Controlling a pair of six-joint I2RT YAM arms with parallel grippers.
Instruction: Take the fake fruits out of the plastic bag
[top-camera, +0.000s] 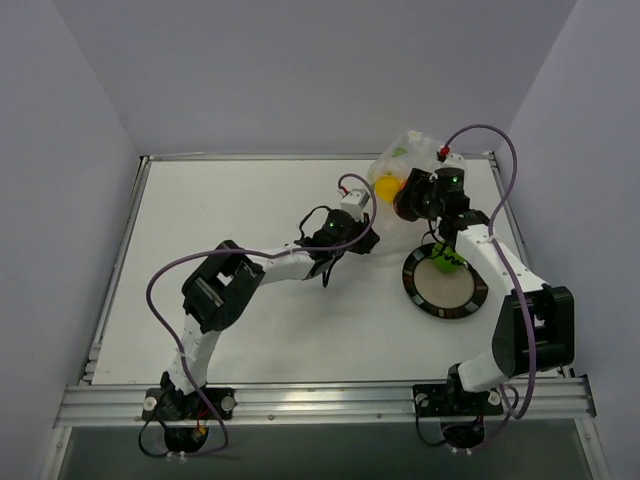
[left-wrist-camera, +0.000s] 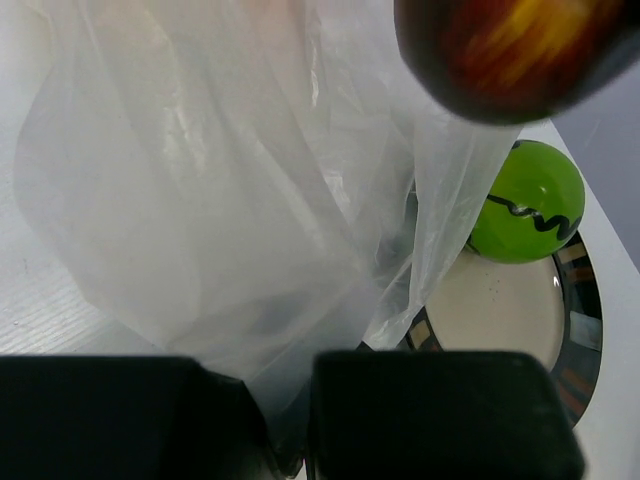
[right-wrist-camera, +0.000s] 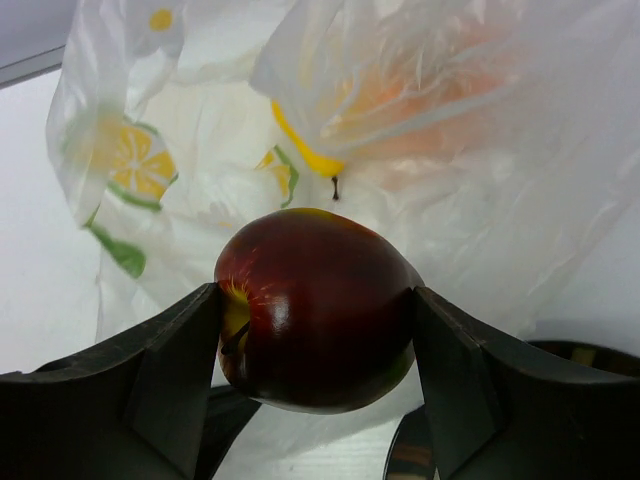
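My right gripper (right-wrist-camera: 315, 330) is shut on the dark red fruit (right-wrist-camera: 315, 310) and holds it just in front of the plastic bag (right-wrist-camera: 430, 200). A yellow fruit (right-wrist-camera: 303, 150) and an orange shape (right-wrist-camera: 400, 95) show through the bag. In the top view the right gripper (top-camera: 410, 196) is beside the bag (top-camera: 410, 152), and the yellow fruit (top-camera: 385, 187) shows inside. My left gripper (left-wrist-camera: 285, 400) is shut on a fold of the bag (left-wrist-camera: 220, 200), at the bag's left edge in the top view (top-camera: 362, 210). The bright green fruit (left-wrist-camera: 527, 200) lies on the plate (left-wrist-camera: 505, 310). The red fruit (left-wrist-camera: 510, 50) hangs behind the plate and to its left.
The round black-rimmed plate (top-camera: 447, 290) lies on the white table right of centre, with the green fruit (top-camera: 443, 258) at its far edge under the right arm. The bag sits at the table's back right, near the rear rail.
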